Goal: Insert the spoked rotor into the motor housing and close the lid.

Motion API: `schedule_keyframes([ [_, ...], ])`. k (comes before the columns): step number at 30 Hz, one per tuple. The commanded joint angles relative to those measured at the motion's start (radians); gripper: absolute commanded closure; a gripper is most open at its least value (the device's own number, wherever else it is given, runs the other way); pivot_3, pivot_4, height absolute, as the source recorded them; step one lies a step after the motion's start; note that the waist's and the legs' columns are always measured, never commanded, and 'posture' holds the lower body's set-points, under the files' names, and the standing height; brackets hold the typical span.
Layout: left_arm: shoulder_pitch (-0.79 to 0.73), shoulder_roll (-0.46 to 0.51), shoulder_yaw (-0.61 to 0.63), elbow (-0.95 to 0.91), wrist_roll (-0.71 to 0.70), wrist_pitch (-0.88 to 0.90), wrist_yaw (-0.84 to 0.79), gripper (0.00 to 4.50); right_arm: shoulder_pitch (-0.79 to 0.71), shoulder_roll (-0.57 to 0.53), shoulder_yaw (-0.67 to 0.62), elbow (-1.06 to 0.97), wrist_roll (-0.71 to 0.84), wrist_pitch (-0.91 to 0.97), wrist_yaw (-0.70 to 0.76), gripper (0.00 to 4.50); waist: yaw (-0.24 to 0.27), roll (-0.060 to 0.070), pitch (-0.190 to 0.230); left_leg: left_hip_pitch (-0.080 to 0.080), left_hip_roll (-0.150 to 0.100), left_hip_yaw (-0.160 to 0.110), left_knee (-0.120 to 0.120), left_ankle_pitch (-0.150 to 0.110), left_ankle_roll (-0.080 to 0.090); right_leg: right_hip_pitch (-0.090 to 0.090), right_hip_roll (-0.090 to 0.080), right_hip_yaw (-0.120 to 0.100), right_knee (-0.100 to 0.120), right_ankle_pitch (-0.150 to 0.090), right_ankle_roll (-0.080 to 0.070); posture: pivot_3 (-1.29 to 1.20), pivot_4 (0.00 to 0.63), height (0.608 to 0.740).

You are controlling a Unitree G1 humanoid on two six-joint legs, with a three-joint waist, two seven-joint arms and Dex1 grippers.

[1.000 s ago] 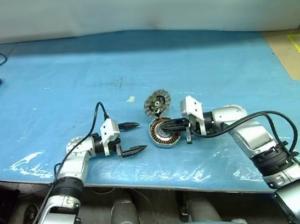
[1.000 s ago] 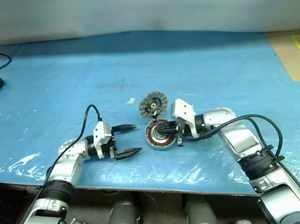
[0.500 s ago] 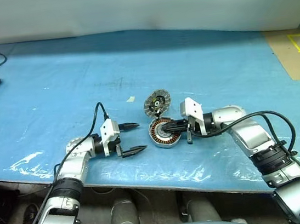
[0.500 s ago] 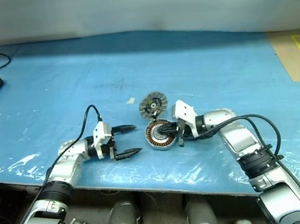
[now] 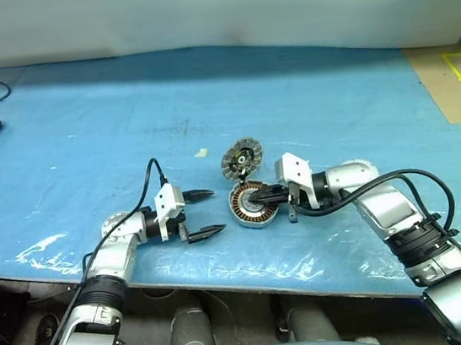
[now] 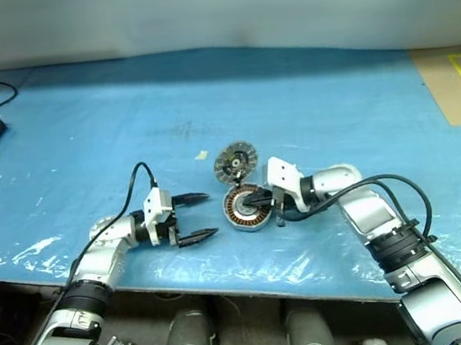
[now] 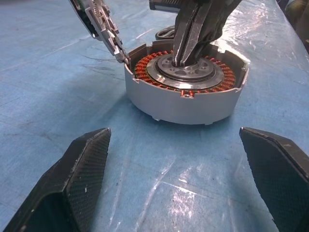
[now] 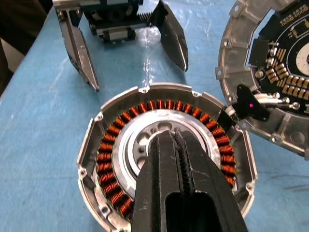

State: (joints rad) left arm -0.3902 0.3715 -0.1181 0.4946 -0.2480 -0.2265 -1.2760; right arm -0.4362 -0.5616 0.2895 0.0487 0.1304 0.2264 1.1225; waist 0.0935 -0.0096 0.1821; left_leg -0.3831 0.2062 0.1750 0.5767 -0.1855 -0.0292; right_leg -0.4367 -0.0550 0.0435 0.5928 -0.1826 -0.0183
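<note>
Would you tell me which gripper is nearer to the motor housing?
The right gripper: shut, its tips sit over the motor housing's centre hub. The left gripper is open beside the housing, apart from it.

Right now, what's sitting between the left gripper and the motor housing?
Nothing: in the left wrist view, only bare blue table cover lies between the open left gripper and the housing.

Even, bright overhead light; soft short shadows under both arms. White glare patches on the wrinkled blue plastic sheet (image 5: 45, 245) covering the desk, strongest along its near edge. Left wrist view: near fingertips (image 7: 82, 169) slightly soft, motor housing (image 7: 186, 92) sharp
</note>
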Motion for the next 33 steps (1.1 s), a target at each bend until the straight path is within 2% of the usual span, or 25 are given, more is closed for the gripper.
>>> schedule_keyframes([
  [1, 0.003, 0.010, 0.001, -0.034, -0.003, 0.006, 0.003, 0.00, 0.004, -0.029, 0.031, 0.004, -0.050, -0.021, 0.011, 4.47, 0.000, 0.000, 0.000, 0.000, 0.000, 0.000, 0.000, 0.000, 0.000, 0.000, 0.000, 0.000, 0.000, 0.000, 0.000, 0.00, 0.150, 0.740],
  [5, 0.002, 0.010, 0.001, -0.035, -0.002, 0.011, 0.003, 0.00, 0.003, -0.026, 0.033, 0.010, -0.048, -0.036, 0.007, 4.47, 0.000, 0.000, 0.000, 0.000, 0.000, 0.000, 0.000, 0.000, 0.000, 0.000, 0.000, 0.000, 0.000, 0.000, 0.000, 0.00, 0.150, 0.740],
  [10, 0.001, 0.008, 0.000, -0.038, -0.004, 0.020, 0.001, 0.00, 0.003, 0.000, -0.026, -0.043, 0.056, 0.011, 0.021, 4.47, 0.000, 0.000, 0.000, 0.000, 0.000, 0.000, 0.000, 0.000, 0.000, 0.000, 0.000, 0.000, 0.000, 0.000, 0.000, 0.00, 0.150, 0.740],
  [14, 0.000, 0.007, 0.001, -0.039, -0.007, 0.025, -0.004, 0.00, 0.006, -0.006, -0.036, -0.066, 0.080, 0.014, 0.032, 4.47, 0.000, 0.000, 0.000, 0.000, 0.000, 0.000, 0.000, 0.000, 0.000, 0.000, 0.000, 0.000, 0.000, 0.000, 0.000, 0.00, 0.150, 0.740],
  [33, 0.007, -0.001, 0.008, -0.025, -0.004, 0.008, 0.000, 0.00, 0.000, 0.004, 0.016, 0.020, 0.007, -0.013, 0.029, 4.47, 0.000, 0.000, 0.000, 0.000, 0.000, 0.000, 0.000, 0.000, 0.000, 0.000, 0.000, 0.000, 0.000, 0.000, 0.000, 0.00, 0.150, 0.740],
])
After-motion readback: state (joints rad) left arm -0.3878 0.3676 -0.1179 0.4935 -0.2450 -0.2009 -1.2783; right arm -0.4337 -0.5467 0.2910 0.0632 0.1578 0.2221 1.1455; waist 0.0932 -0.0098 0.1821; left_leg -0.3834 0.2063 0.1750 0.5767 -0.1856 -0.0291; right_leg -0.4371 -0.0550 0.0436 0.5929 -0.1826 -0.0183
